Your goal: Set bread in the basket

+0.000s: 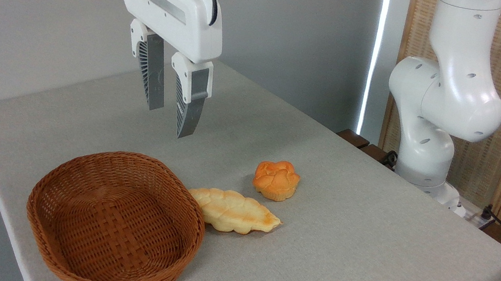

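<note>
Grey cloth covers the table (362, 261); its left edge runs from the far-left corner down toward the near side, and the far edge runs diagonally off to the right toward the arm base (422, 164).

Basket (114, 224) sits at the near left, close to the left table edge, nothing in it. Its long axis runs roughly near-to-far, with a slight lean to the left at the far end.

Bread (276, 179) sits on the cloth around mid-table, right of and farther back than the basket, well apart from it. It's round and lobed, so no clear long axis; lobed top faces up.

Flat leaf-shaped bread (233, 212) lies between the two, just beside the basket's right rim, maybe touching, can't tell. Long axis runs left-right, pointed tip to the right. Small gap between it and the bun.

Gripper (171, 119) hangs in the air above the far-left part of the table, over the area behind the basket, left of the bun. Fingers (191, 100) point down, wide apart, nothing between them.

Open cloth: wide area right of and nearer than the bun, plus a strip along the far edge.
</note>
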You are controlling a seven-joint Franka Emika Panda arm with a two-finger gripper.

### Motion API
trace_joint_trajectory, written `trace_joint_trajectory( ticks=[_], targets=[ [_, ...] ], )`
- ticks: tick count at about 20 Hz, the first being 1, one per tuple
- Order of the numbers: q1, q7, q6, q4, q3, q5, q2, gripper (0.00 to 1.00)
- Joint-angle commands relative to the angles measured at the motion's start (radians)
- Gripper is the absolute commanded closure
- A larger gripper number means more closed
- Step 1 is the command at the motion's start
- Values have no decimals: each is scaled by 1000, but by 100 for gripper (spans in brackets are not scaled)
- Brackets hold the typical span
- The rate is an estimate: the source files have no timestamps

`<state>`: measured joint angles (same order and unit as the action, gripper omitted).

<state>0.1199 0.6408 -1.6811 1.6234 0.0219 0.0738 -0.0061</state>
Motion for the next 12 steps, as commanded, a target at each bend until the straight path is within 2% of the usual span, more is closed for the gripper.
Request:
trace_joint_trajectory(
  ticks=[1, 12],
  targets=[
    [0, 3, 7, 18, 0, 0, -12, 0],
    [-2, 2, 41, 18, 0, 0, -11, 0]
  ],
)
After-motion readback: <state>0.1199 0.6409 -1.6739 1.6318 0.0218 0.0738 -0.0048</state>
